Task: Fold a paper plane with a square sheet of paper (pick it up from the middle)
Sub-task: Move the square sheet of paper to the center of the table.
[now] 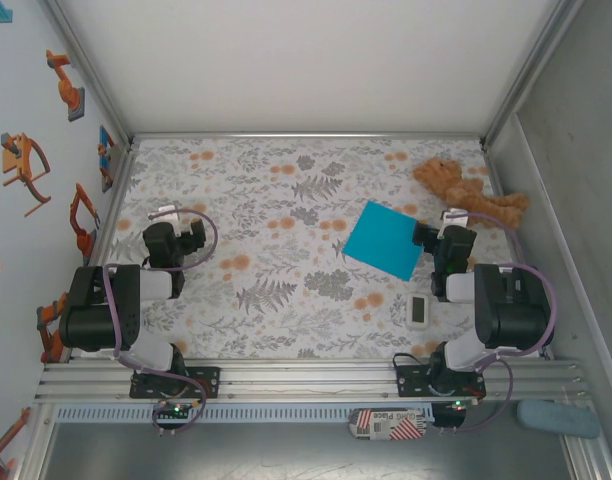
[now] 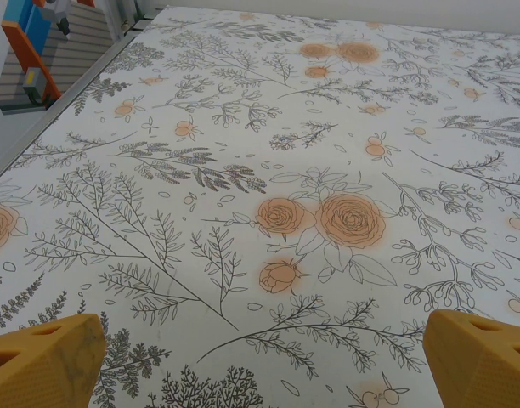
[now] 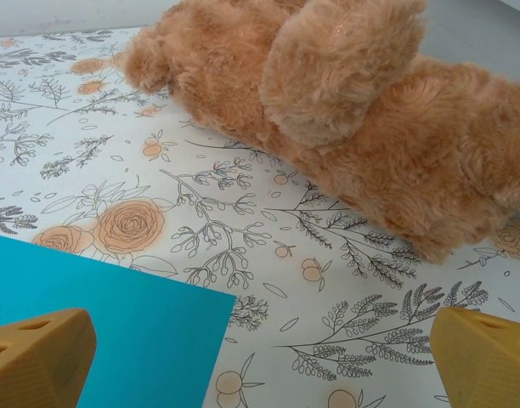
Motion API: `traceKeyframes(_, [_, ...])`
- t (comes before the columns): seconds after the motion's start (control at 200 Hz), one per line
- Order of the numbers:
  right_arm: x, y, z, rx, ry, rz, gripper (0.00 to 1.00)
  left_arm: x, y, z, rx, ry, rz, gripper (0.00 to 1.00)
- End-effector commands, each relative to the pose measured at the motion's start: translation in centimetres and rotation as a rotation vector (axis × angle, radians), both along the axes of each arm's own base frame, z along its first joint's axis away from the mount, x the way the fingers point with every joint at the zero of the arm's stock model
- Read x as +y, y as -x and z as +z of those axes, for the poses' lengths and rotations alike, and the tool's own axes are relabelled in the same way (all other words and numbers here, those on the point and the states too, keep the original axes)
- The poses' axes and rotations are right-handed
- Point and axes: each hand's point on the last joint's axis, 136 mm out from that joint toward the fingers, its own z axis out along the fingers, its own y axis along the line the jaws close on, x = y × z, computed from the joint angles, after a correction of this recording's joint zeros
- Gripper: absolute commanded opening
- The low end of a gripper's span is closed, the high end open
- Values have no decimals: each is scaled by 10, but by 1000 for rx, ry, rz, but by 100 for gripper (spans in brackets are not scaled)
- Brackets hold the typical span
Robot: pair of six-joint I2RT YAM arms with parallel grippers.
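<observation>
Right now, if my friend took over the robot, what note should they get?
Left gripper: open, empty, over bare table.
Right gripper: open, empty, at the edge of the square sheet of paper, facing the teddy bear.
Sheet: flat, unfolded, right of the table's middle.
Done: no folds yet.
Left: pick the sheet up from its middle, then all the folding.

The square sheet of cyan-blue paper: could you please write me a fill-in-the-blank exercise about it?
The square sheet of thin cyan-blue paper lies flat on the floral table near the right gripper and a fluffy brown ____.
The left gripper and the right one both have ____ jaws.
____ gripper holds the sheet.
Missing: teddy bear; open; neither.
</observation>
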Motion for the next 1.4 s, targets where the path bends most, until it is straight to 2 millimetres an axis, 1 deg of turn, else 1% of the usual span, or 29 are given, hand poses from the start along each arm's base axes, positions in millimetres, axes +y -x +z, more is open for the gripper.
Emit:
traceKeyframes(0.0, [1,-4,21,-68,-6,9,100,1,-4,12,-30,-23,6,96])
traceKeyframes(0.065, [0,2,34,-83,1,-2,99,2,-3,20,-25,-31,22,96])
traceKeyframes(0.175, [-4,10,62,-81,0,-37,100,5,1,44,-12,-54,52,96])
traceKeyframes(0.25, [-8,13,81,-42,-89,-105,100,6,2,65,-8,-35,84,96])
traceKeyframes(0.285, [-8,15,86,-8,-145,-129,100,5,1,75,-13,-7,93,96])
traceKeyframes(0.3, [-8,17,84,17,-169,-146,100,4,1,78,-12,7,96,96])
traceKeyframes(0.32, [-8,16,90,30,-206,-164,100,3,1,84,-15,31,99,96])
traceKeyframes(0.361, [-5,19,86,97,-276,-195,100,-1,1,93,-1,87,106,96])
traceKeyframes(0.396, [1,16,87,131,-332,-191,100,-6,0,100,18,138,103,96])
traceKeyframes(0.411, [4,17,82,162,-353,-187,100,-9,0,103,25,158,96,96])
traceKeyframes(0.431, [9,16,81,183,-384,-181,100,-12,0,105,39,188,97,96])
traceKeyframes(0.461, [14,15,75,223,-433,-185,99,-16,0,109,56,231,102,96])
traceKeyframes(0.491, [23,13,70,259,-480,-167,100,-20,0,111,70,278,103,96])
traceKeyframes(0.541, [39,10,64,313,-543,-133,100,-32,-2,114,98,351,68,96])
traceKeyframes(0.586, [50,8,58,353,-584,-115,100,-43,-3,111,139,415,40,96])
traceKeyframes(0.651, [66,5,49,413,-637,-97,99,-64,-5,108,204,495,-38,96])
traceKeyframes(0.716, [80,2,38,468,-684,-82,95,-84,-7,103,260,567,-105,96])
traceKeyframes(0.776, [91,-4,33,488,-724,-59,93,-100,-11,99,300,618,-156,96])
traceKeyframes(0.831, [96,-8,29,493,-738,-58,93,-114,-13,94,337,657,-202,96])
traceKeyframes(0.971, [101,-19,16,519,-755,-76,92,-142,-18,80,395,759,-268,96])
traceKeyframes(1.082, [108,-28,4,569,-752,-67,90,-160,-22,69,436,832,-306,96])
traceKeyframes(1.137, [113,-34,-2,588,-754,-53,88,-166,-25,65,451,856,-316,96])
traceKeyframes(1.262, [122,-44,-11,614,-750,-30,87,-178,-27,54,496,884,-330,96])
traceKeyframes(1.392, [129,-45,-23,660,-739,-28,87,-190,-28,45,540,899,-339,96])
